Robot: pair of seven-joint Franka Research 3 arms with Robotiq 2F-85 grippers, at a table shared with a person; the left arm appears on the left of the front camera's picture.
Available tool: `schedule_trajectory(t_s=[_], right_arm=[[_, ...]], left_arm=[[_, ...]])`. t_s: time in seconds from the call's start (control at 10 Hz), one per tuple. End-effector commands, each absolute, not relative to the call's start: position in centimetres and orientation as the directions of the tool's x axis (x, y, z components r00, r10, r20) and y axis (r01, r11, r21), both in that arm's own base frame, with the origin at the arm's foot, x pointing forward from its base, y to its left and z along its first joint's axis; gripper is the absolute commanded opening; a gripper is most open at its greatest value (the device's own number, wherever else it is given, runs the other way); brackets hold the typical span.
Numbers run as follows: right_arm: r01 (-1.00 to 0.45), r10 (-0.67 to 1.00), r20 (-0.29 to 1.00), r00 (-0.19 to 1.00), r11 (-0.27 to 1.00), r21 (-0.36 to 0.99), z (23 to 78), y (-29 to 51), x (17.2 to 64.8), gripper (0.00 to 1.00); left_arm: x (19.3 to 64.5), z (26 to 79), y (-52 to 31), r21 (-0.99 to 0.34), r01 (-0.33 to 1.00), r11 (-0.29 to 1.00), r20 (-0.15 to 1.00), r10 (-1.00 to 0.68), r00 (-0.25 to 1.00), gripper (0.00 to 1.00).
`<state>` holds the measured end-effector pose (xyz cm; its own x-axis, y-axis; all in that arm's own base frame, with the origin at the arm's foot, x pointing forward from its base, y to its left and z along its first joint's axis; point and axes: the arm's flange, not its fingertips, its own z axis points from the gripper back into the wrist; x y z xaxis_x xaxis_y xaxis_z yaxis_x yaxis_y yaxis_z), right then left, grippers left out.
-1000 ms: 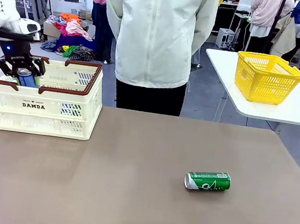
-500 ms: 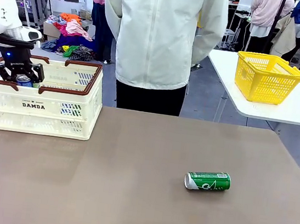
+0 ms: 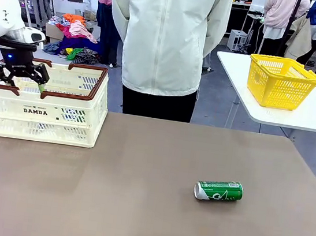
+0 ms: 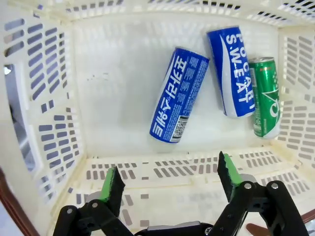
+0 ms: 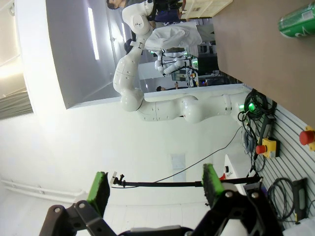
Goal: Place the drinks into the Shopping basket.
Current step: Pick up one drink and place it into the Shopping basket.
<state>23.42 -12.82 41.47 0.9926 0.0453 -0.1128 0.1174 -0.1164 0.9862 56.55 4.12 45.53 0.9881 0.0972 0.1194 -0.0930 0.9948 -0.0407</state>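
With left hand (image 3: 22, 78) spread empty above cream plastic lattice basket (image 3: 41, 120), lift straight clear, then fetch green aluminium can (image 3: 219, 190) at four o'clock.

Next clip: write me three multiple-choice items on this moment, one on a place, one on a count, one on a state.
1. The green can outside the basket is:
A) lying on its side on the table
B) standing upright at the left edge
C) stacked on another can

2. Cans inside the cream basket:
A) one
B) three
C) five

3. The left tool is:
A) open and empty
B) shut on a blue can
C) shut on a handle

Answers:
1 A: it rests lengthwise on the tabletop.
2 B: the left wrist view shows two blue cans and a second green can.
3 A: its pads stand apart with nothing between them.
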Motion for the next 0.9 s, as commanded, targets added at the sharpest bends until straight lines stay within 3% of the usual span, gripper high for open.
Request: schedule_trajectory(t_s=[0.0,0.3,0.6,0.8], right_arm=[[0.136,0.043,-0.131,0.990,-0.126,0.983,42.1,-12.7,23.6,1.00],[0.136,0.043,-0.131,0.990,-0.126,0.983,42.1,-12.7,23.6,1.00],[0.136,0.043,-0.131,0.990,-0.126,0.983,42.1,-12.7,23.6,1.00],[0.136,0.043,-0.131,0.990,-0.126,0.983,42.1,-12.7,23.6,1.00]], left_arm=[[55.2,47.9,3.9,-0.035,-0.104,0.994,0.195,0.109,0.975,1.00],[51.1,56.5,3.7,-0.221,-0.103,0.970,0.268,0.162,0.950,1.00],[44.7,64.8,6.6,-0.526,-0.161,0.835,0.091,0.243,0.966,1.00],[41.6,63.9,13.2,-0.845,-0.120,0.521,-0.031,0.176,0.984,1.00]])
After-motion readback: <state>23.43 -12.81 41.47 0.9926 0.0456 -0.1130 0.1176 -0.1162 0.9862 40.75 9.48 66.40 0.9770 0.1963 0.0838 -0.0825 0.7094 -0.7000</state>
